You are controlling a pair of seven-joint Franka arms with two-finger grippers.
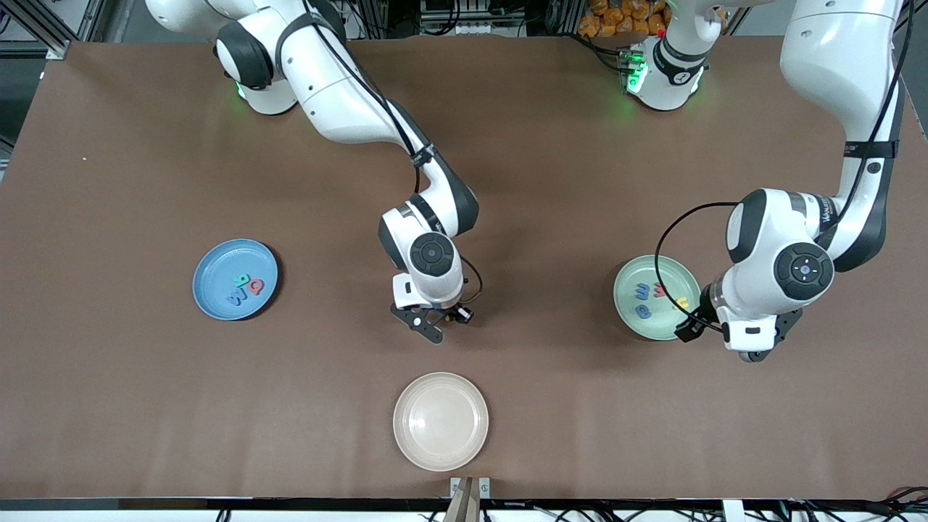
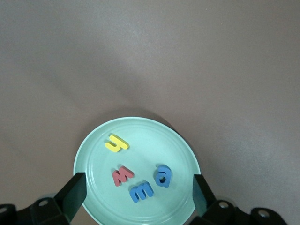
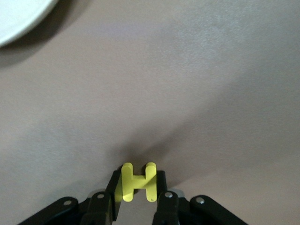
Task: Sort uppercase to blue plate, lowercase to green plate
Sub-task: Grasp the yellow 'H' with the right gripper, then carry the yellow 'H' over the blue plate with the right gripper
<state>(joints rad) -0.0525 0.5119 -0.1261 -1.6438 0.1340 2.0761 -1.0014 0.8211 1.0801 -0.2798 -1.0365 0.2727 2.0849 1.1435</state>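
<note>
My right gripper [image 3: 138, 187] is shut on the yellow uppercase H [image 3: 138, 182] and hangs over bare table at mid-table [image 1: 428, 326]. On the blue plate [image 1: 217, 272], toward the right arm's end, lie the other uppercase letters: a teal R [image 1: 241, 280], a red Q [image 1: 255, 288] and a blue W [image 1: 235, 297]. The green plate [image 2: 150, 136] holds the lowercase letters: a yellow h [image 2: 116, 143], a red m shape [image 2: 123, 175], a blue m [image 2: 141, 191] and a blue a [image 2: 163, 176]. My left gripper [image 2: 138, 190] stands open over that plate's edge [image 1: 750, 351], holding nothing.
A beige plate [image 1: 440, 420] with nothing in it sits near the table's front edge, nearer the front camera than my right gripper; its rim shows in the right wrist view [image 3: 18, 14]. Brown table surface [image 1: 551, 217] lies between the plates.
</note>
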